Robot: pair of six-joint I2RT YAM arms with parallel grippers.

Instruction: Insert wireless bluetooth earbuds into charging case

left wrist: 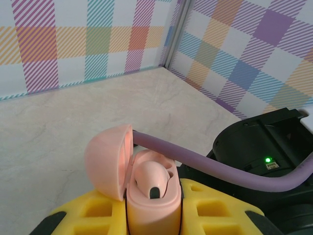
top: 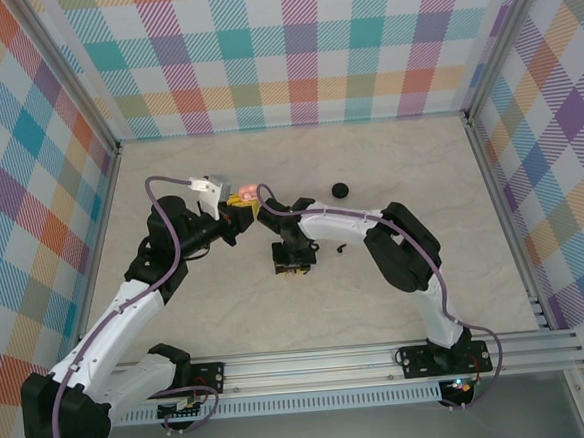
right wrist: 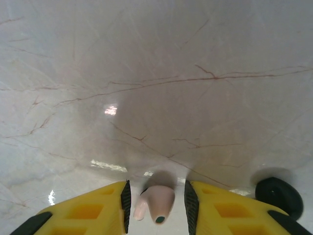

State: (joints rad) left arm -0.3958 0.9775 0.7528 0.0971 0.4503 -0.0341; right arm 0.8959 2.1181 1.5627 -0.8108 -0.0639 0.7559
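Pink and hinged open, the charging case (left wrist: 151,215) is clamped upright between the yellow fingers of the left pincer (left wrist: 154,196), low in the left wrist frame. One pale earbud (left wrist: 151,177) sits in its well, and the lid (left wrist: 110,159) is tipped back to the left. At the bottom centre of the right wrist frame a whitish earbud (right wrist: 156,200) sits between the fingers of the right pincer (right wrist: 156,188), which stand partly apart; whether they actually pinch it I cannot tell. A black earbud (right wrist: 279,196) rests on the marbled bench (right wrist: 156,73) at lower right.
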